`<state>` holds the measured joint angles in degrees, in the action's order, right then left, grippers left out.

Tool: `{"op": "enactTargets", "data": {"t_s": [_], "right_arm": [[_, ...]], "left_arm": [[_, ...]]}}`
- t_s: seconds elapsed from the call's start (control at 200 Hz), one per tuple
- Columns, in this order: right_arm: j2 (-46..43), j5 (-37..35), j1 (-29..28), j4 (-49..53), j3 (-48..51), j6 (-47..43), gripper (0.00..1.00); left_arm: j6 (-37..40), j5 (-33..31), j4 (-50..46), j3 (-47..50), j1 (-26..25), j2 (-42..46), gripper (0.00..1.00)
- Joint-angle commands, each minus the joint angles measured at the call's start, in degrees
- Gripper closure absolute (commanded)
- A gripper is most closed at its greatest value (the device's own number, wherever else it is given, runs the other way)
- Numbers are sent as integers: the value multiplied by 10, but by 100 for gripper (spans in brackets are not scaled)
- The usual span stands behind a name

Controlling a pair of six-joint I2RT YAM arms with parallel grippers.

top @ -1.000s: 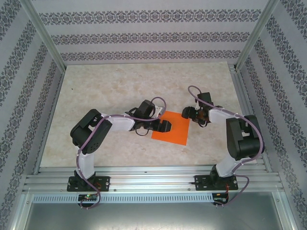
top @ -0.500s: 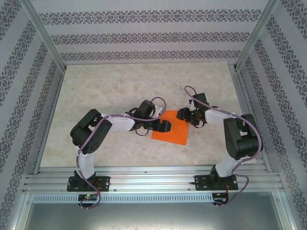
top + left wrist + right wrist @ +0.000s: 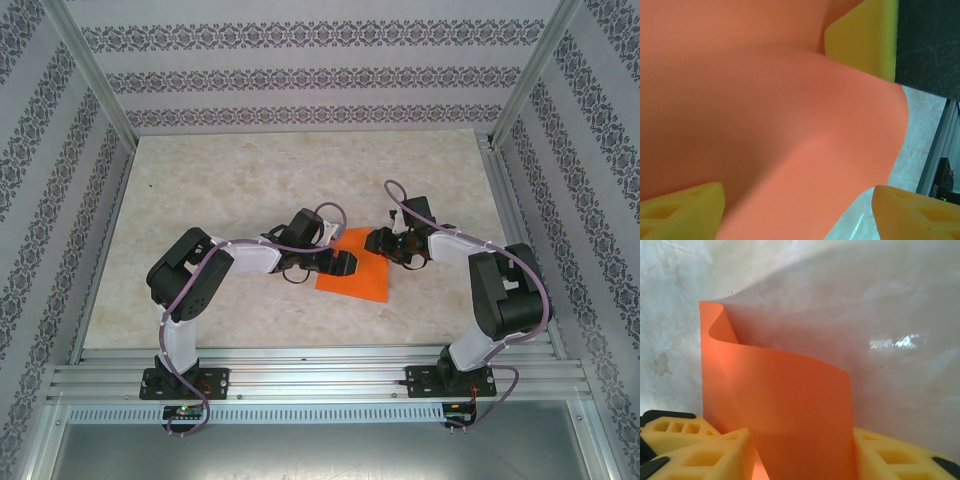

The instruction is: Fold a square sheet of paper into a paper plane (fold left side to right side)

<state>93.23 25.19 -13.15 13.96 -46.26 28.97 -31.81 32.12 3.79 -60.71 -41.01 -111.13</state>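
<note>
The square sheet of paper lies orange on the marble table, its far right corner bowed up. My left gripper rests open over the sheet's left part; in the left wrist view its yellow fingers straddle the curved paper, touching nothing between them. My right gripper is at the far right corner. In the right wrist view the paper stands as an arched flap in the gap of that gripper, jaws partly closed and still apart. A right gripper finger shows behind the paper.
The marble tabletop stretches beyond and to both sides of the sheet. An aluminium rail runs along the near edge, with frame posts and patterned walls around the cell. The rail also appears past the paper's edge.
My right gripper slid left onto the sheet's far right corner and its jaws narrowed, buckling the corner upward. The left arm stayed where it was.
</note>
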Motion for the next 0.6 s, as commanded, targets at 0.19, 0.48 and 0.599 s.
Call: {"op": "enactTargets", "data": {"t_s": [0.19, 0.48, 0.599], "right_arm": [[-12, 29, -9, 31, 9, -15, 61], [-49, 76, 0, -2, 11, 1, 79], [-68, 127, 18, -37, 19, 28, 81]], "left_arm": [[11, 6, -7, 3, -1, 25, 21], [9, 25, 2, 50, 50, 121, 17], [17, 36, -11, 87, 99, 191, 14]]}}
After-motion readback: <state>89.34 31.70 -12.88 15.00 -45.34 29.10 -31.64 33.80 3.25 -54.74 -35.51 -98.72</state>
